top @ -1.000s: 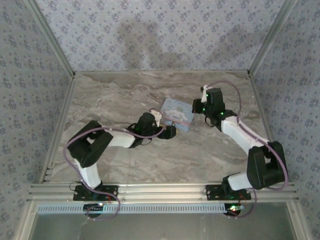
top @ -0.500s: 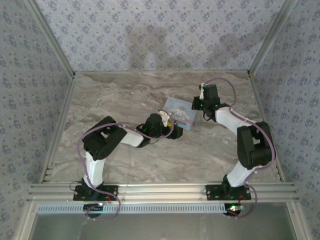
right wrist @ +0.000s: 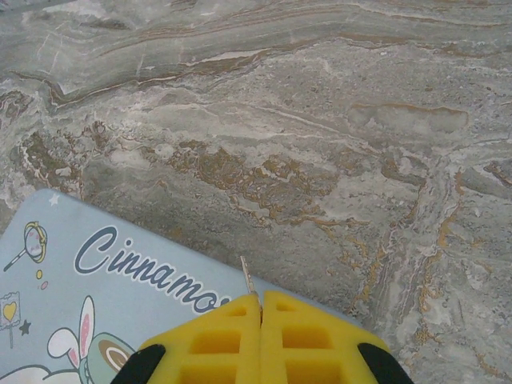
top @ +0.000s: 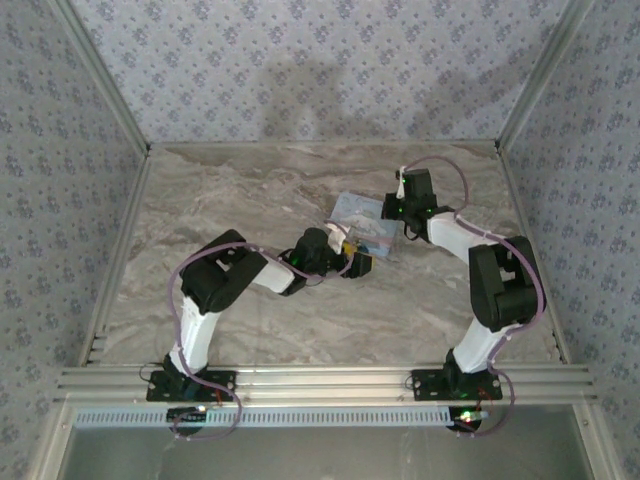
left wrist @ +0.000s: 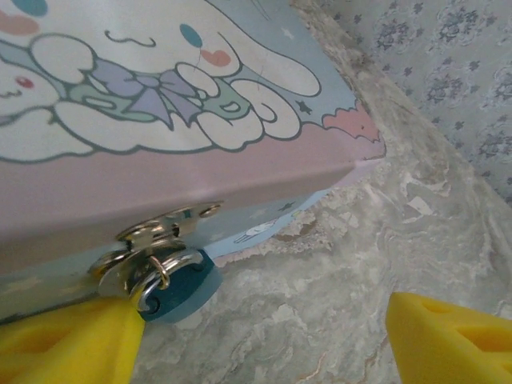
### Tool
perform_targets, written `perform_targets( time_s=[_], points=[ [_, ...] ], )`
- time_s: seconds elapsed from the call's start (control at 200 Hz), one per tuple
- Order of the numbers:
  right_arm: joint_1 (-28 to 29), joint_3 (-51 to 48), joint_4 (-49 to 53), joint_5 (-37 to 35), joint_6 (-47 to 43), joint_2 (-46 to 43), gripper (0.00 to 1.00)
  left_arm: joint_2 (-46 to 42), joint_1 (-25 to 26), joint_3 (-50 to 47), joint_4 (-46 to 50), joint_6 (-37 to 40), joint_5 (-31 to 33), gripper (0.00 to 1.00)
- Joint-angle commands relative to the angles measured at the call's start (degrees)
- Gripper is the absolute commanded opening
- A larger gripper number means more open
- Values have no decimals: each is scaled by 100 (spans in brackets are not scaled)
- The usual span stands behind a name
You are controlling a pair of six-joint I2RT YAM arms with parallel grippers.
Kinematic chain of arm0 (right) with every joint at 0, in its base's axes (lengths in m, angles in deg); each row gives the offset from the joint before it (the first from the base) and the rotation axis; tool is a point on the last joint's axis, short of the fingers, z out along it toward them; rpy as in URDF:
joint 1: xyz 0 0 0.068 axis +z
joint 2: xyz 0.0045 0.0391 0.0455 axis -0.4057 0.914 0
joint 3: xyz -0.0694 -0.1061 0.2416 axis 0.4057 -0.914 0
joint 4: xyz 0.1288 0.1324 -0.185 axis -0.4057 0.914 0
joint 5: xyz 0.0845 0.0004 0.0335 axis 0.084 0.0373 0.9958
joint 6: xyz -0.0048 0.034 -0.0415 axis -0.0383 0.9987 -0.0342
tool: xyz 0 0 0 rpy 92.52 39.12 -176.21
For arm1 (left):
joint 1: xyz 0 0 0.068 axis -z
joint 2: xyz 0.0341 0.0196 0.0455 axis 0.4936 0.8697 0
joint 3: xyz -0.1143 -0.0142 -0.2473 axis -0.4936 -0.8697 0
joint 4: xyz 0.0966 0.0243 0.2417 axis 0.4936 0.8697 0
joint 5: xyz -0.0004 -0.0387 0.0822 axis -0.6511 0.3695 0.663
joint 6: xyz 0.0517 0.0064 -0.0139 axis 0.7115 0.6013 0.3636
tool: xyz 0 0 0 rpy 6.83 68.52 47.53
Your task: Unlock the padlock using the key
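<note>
Underneath, veined grey-brown marble tabletop (top: 230, 190) (floral-print walls (top: 300, 60) on three sides)

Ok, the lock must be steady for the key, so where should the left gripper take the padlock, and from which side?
Probably the padlock's teal body, pinched across its side edges, not the shackle. It hangs from the hasp on the box's front wall, flat face outward, close above the table, so come in low from the front, the left gripper's open jaws straddling it.

arms (top: 455, 236): blk joints, wht links | cables (top: 184, 287): purple | tool fingers (left wrist: 64, 340): yellow | LEDs (top: 396, 212): grn
</note>
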Motion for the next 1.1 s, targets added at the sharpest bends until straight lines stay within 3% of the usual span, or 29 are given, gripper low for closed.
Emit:
perform_targets(
  time_s=[0.0,0.125,0.305,0.525,0.66,1.094],
  points=[
    [-5,0,-51,13,-43,46,0,196,1,0,-619,-257,-352,74],
    [11,-34,-70,4,-34,27,0,352,-29,-37,-1004,-532,-488,70],
    [29,-69,-105,7,-13,32,0,398,2,-155,-1238,-676,-302,76],
    [38,-78,-127,-21,-8,24,0,576,98,-102,-1564,-1003,-382,67],
    [46,-97,-160,3,13,18,0,599,184,-82,-1468,-1032,-257,75],
    [59,-237,-340,23,99,36,0,807,448,148,-996,-1493,-90,75]
  ],
)
